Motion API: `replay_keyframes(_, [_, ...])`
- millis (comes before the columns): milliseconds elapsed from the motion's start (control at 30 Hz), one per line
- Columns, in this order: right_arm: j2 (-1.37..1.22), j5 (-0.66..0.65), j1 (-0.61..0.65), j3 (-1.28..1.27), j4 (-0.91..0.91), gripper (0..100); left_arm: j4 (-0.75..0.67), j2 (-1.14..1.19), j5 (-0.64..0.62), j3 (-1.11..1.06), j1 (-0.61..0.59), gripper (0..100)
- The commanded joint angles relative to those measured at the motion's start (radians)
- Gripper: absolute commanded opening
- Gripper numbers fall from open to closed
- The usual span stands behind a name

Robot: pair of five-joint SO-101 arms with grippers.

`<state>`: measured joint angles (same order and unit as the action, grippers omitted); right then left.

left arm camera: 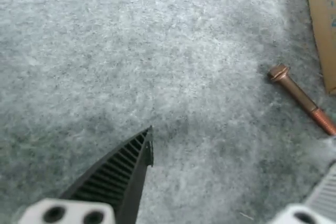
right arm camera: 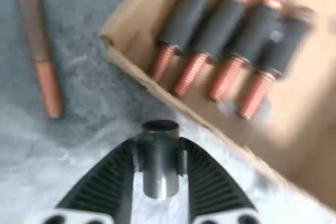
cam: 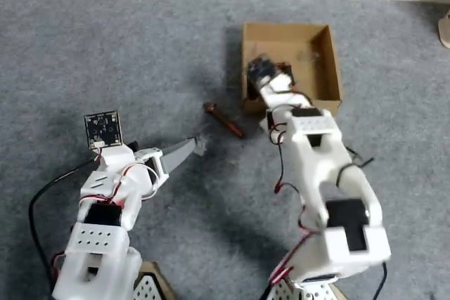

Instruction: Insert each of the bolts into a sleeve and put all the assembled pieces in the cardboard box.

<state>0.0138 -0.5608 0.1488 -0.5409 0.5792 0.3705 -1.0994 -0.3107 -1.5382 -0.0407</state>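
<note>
My right gripper (right arm camera: 160, 141) is shut on a dark sleeve (right arm camera: 159, 178), held upright just outside the cardboard box's (right arm camera: 131, 59) near wall. Several assembled pieces (right arm camera: 231, 30), copper bolts in dark sleeves, lie side by side in the box (cam: 327, 68). One bare copper bolt (cam: 223, 119) lies on the grey carpet left of the box, and it also shows in the wrist views (left arm camera: 302, 98) (right arm camera: 39, 51). My left gripper (left arm camera: 241, 150) is open low over the carpet, short of that bolt and left of it (cam: 191, 147). The right arm (cam: 309, 131) reaches to the box's front.
Grey carpet (cam: 105, 47) covers the whole table, with open room left of and behind the left arm. The box's front wall (cam: 292, 103) stands close to the right arm's wrist. A pale object (cam: 444, 29) shows at the far right edge.
</note>
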Motion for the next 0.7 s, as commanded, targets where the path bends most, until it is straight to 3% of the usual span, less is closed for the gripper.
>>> replay_keyframes(0, [0.197, 0.186, -0.027, -0.001, 0.090, 0.5, 0.005, -0.016, 0.005, 0.033, 0.077, 46])
replay_keyframes(200, [0.392, 0.365, -0.021, -0.163, 0.110, 0.5, 0.005, -0.016, 0.005, 0.016, 0.193, 46])
replay_keyframes(367, [0.496, 0.454, -0.027, -0.432, -0.111, 0.5, 0.005, -0.016, 0.012, -0.031, 0.309, 46])
replay_keyframes(533, [0.587, 0.575, -0.044, -0.673, -0.377, 0.5, 0.006, -0.018, -0.002, 0.001, 0.263, 46])
replay_keyframes(667, [0.659, 0.575, -0.116, -0.776, -0.496, 0.5, 0.041, -0.007, -0.153, 0.091, 0.208, 46])
